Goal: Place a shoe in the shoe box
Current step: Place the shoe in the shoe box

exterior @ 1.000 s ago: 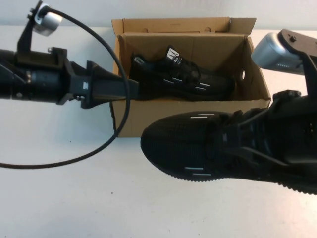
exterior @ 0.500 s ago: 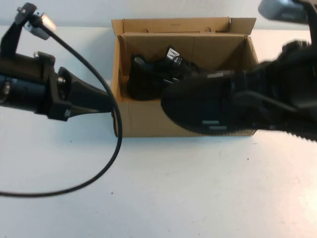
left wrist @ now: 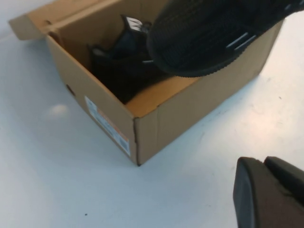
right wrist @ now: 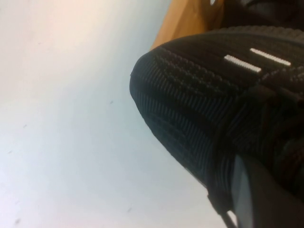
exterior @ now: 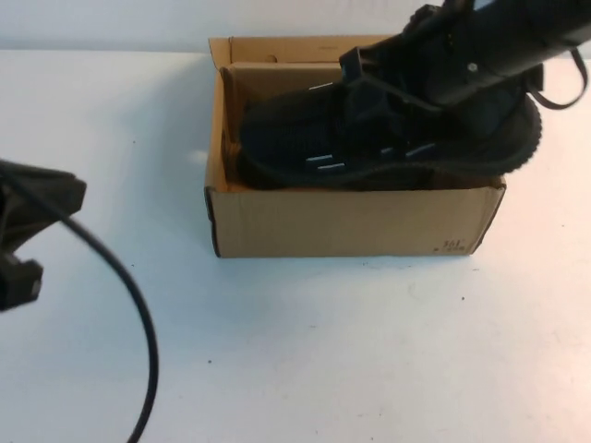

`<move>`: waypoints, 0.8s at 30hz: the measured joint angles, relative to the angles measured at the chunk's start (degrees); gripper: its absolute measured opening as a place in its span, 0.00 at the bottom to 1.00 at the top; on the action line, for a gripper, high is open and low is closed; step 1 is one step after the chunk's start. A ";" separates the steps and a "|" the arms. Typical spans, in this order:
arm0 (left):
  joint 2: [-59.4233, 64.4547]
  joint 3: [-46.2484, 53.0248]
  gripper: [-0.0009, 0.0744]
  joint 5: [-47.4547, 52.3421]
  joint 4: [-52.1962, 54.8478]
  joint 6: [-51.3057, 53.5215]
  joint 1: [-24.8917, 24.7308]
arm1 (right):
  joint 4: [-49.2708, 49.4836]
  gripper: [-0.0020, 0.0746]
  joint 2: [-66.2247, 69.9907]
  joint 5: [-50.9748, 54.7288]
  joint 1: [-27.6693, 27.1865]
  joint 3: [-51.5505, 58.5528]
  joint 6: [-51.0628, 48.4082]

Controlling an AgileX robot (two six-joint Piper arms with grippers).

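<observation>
The brown cardboard shoe box (exterior: 351,221) stands open at the table's middle. My right gripper (exterior: 441,76) is shut on a black mesh shoe (exterior: 369,138) with white dash marks and holds it low over the open box, toe to the left, heel sticking past the box's right end. In the right wrist view the shoe (right wrist: 199,104) fills the right half of the frame beside one finger (right wrist: 266,194). A second look-alike shoe (left wrist: 121,61) lies inside the box under the held one (left wrist: 213,33). My left gripper (exterior: 55,196) is shut and empty, well left of the box, over the table (left wrist: 263,164).
A black cable (exterior: 129,305) hangs from the left arm over the table's front left. The box has a label (left wrist: 107,126) on its left end. Bare white table (exterior: 369,351) lies in front of the box.
My right gripper has carried the shoe from in front of the box over its front wall into the opening. My left arm has drawn back to the left, away from the box.
</observation>
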 joint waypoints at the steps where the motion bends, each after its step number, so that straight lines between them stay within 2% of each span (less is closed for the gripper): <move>1: -1.78 1.48 0.01 -1.29 0.05 -0.45 0.00 | 0.51 0.02 1.92 0.44 -0.59 -1.85 -0.95; 10: -8.05 8.18 0.01 -4.50 0.32 -1.66 0.00 | 11.46 0.02 15.64 1.41 -5.30 -14.35 -4.16; 14: -8.05 8.57 0.01 -4.61 0.32 -1.69 0.00 | 15.23 0.02 19.77 1.41 -6.43 -15.49 -6.03; 24: -8.05 8.55 0.01 -4.74 0.32 -1.79 0.00 | 16.23 0.02 25.19 3.30 -6.56 -15.49 -9.06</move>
